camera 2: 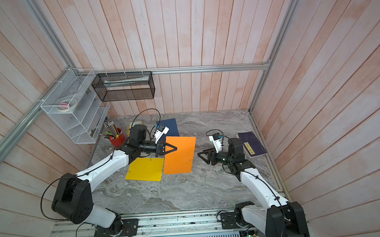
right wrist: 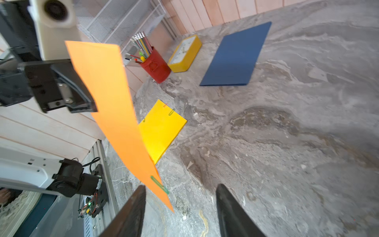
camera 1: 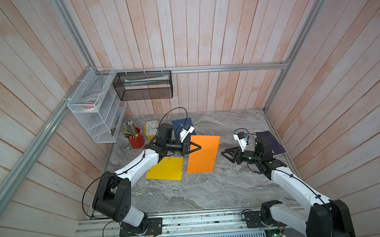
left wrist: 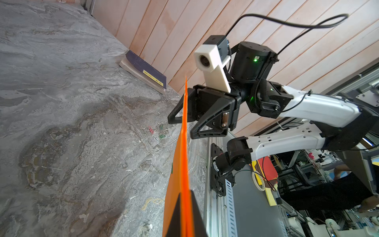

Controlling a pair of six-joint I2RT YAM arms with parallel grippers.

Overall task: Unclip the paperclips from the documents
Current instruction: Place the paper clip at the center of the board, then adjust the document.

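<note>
My left gripper point(camera 1: 199, 147) is shut on one edge of the orange document point(camera 1: 205, 154), holding it on edge above the table; in the left wrist view the sheet point(left wrist: 181, 160) runs out from between the closed jaws. A green paperclip point(right wrist: 160, 184) sits at its free corner, just in front of my right gripper point(right wrist: 181, 186), which is open and touches nothing. The yellow document point(camera 1: 164, 168) lies flat with a green paperclip point(right wrist: 171, 112) and a red one point(right wrist: 165, 105) on its edge. The dark blue document point(right wrist: 235, 55) lies at the back.
Several loose paperclips point(left wrist: 159, 133) lie on the marble table below the right arm. A purple book point(camera 1: 271, 143) lies by the right wall. A red pencil cup point(camera 1: 136, 140) and a yellow clock point(camera 1: 151, 128) stand at the back left, under a white wire rack point(camera 1: 93, 105).
</note>
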